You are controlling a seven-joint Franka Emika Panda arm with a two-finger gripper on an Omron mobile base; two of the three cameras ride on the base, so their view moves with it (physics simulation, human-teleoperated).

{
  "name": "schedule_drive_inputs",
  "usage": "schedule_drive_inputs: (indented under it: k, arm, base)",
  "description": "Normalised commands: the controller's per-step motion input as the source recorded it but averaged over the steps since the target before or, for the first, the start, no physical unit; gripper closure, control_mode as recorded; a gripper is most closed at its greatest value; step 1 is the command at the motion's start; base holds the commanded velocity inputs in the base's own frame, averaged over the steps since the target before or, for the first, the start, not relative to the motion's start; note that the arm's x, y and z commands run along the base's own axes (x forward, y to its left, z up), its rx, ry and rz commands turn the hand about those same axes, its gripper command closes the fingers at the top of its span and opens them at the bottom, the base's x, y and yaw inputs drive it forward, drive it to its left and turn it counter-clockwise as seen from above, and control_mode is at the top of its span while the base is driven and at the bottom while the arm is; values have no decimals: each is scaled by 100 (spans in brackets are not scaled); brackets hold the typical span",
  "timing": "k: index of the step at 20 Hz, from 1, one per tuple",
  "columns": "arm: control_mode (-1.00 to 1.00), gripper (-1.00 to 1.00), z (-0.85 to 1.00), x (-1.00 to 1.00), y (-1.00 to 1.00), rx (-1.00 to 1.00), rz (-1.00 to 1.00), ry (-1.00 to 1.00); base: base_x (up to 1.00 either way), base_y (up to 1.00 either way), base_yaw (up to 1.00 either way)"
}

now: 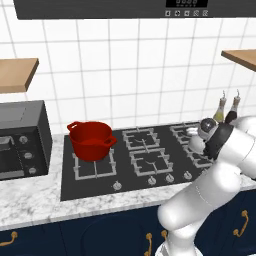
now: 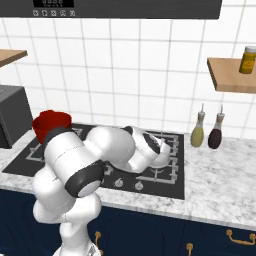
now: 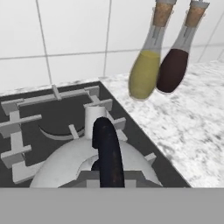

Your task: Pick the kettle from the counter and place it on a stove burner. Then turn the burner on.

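Bench (image 1: 30, 197): marbled stone over navy cabinets with brass handles, black cooktop (image 1: 90, 182) set into it, white tile wall behind. Black microwave (image 1: 22, 140) at the bench's left end, wooden shelves on both sides of the wall, a yellow jar (image 2: 247, 59) on the right-hand shelf.

Arm: the white arm is folded low over the right side of the cooktop, hand buried behind its own links in the right base view.

Red pot (image 1: 91, 140): two handles, on the front-left grate, well apart from the arm.

Kettle (image 3: 65, 164): silvery-white, sitting on a stove burner (image 3: 19, 131) in the cooktop's right-hand column, near the edge next to the bare stone. Short spout (image 3: 94, 118) points away from the hand camera, dark arched handle (image 3: 107, 153) runs over the top. In the left base view it is just visible at (image 1: 196, 145) under the wrist.

Two bottles: yellow one (image 3: 146, 72) and dark one (image 3: 175, 65), cork-topped, side by side on the bench by the wall, near the cooktop's right rear corner.

Knobs (image 1: 152, 181): a row of small silver ones along the cooktop's front edge.

Gripper: fingers hidden close over the kettle, can't tell whether apart or clamped.
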Motion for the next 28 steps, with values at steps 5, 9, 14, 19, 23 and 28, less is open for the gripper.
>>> schedule_drive_inputs:
  k: [5, 9, 14, 19, 23, 28]
  arm:
    - [-100, 100, -1, 0, -24, 0, -1, 0]
    - [-100, 100, -6, -8, -21, -1, 0, -2]
    - [-100, 100, -3, -4, -13, 0, 0, 0]
    - [-100, -100, 0, 0, 0, 0, 0, 0]
    - [-100, -100, 3, 0, 0, 0, 0, 0]
    - [-100, -100, 42, 0, 0, 0, -3, 5]
  base:
    - [0, 0, 0]
    - [0, 0, 0]
    - [0, 0, 0]
    - [0, 0, 0]
    - [0, 0, 0]
    - [0, 0, 0]
